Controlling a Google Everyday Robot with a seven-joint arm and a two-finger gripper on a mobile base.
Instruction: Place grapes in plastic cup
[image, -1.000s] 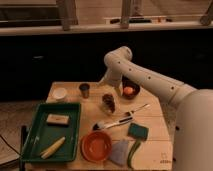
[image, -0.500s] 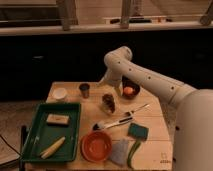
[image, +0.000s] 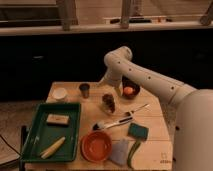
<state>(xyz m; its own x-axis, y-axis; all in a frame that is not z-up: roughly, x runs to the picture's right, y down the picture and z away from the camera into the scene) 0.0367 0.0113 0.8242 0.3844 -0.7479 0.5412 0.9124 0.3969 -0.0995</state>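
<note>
A clear plastic cup (image: 108, 106) stands near the middle of the wooden table (image: 152, 120). A dark purple-brown cluster, the grapes (image: 108, 100), shows at the cup's mouth. I cannot tell whether it rests inside the cup or hangs just over it. My gripper (image: 109, 89) points down from the white arm directly above the cup, close to the grapes.
A dark bowl (image: 131, 85) with an orange fruit (image: 128, 91) sits right of the gripper. A metal cup (image: 85, 90) and a white bowl (image: 59, 93) stand to the left. In front are a green tray (image: 30, 131), an orange bowl (image: 96, 145), a brush (image: 113, 123), a spoon (image: 138, 108) and a green sponge (image: 137, 131).
</note>
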